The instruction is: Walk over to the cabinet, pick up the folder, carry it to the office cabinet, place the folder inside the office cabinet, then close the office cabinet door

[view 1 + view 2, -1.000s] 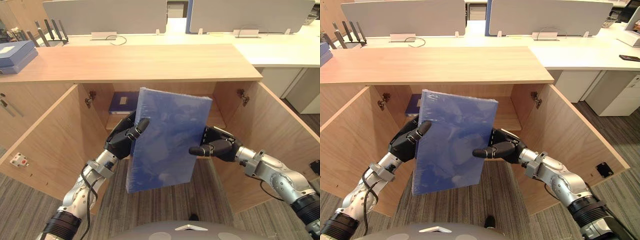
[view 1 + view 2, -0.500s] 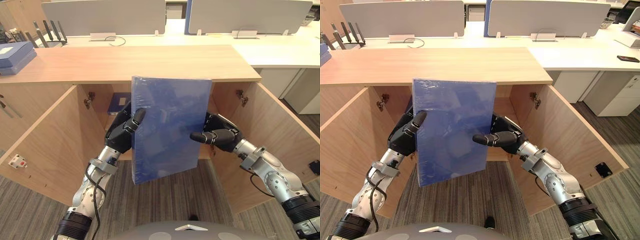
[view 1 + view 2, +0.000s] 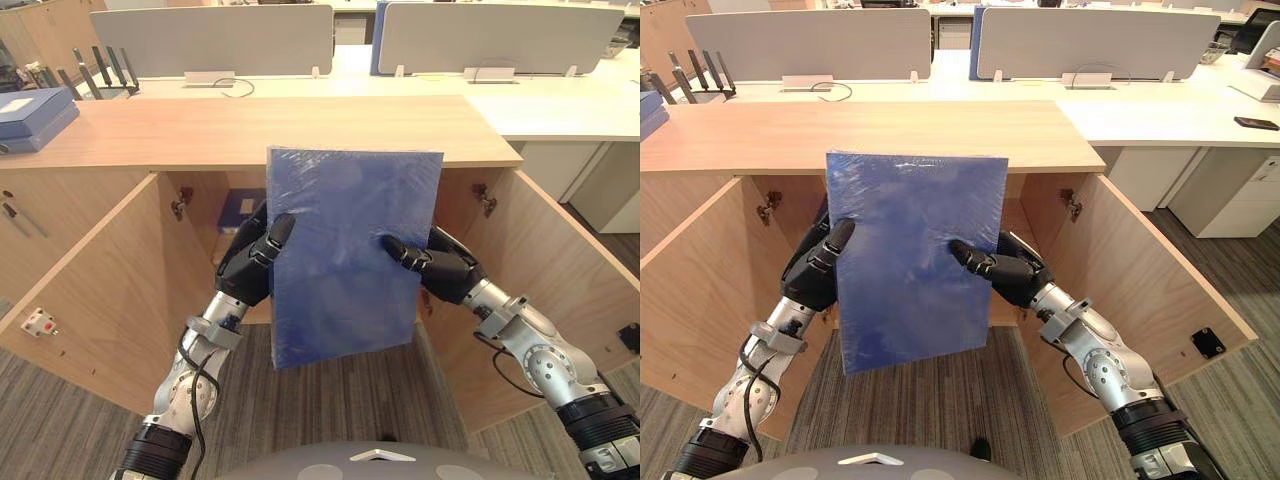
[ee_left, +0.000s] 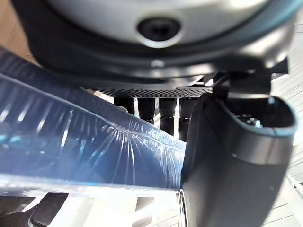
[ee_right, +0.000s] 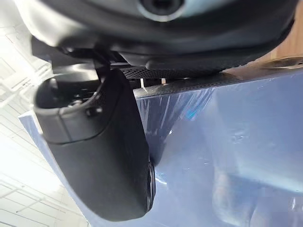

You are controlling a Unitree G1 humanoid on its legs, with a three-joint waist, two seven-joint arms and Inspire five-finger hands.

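Progress note, taken at the open office cabinet (image 3: 300, 128).

- The folder (image 3: 350, 255), blue and wrapped in clear film, is held upright between both hands, off any surface, in front of the cabinet's mouth. Its top edge is seen against the front lip of the cabinet top.
- The left hand (image 3: 248, 268) is clamped on the folder's left edge: the thumb is laid on the front face, and the fingers (image 4: 154, 108) are seen behind it in the left wrist view.
- The right hand (image 3: 445, 275) is closing on the right edge in the same way, with its thumb (image 5: 102, 156) pressed flat on the film.
- The left door (image 3: 95, 290) and the right door (image 3: 545, 285) are both swung wide open.
- Inside, a shelf (image 3: 232, 238) is seen at the back left, with a dark blue binder (image 3: 240, 208) lying on it. The middle of the opening is hidden by the folder.

Judgement: pick-up and carry are taken as done, since the folder is gripped and the cabinet has been reached. The placing step is in hand but not finished, since the folder is judged to be outside the opening rather than in it. Left to do: the folder is to be passed in and set down, both hands released and drawn clear, and the door closed.
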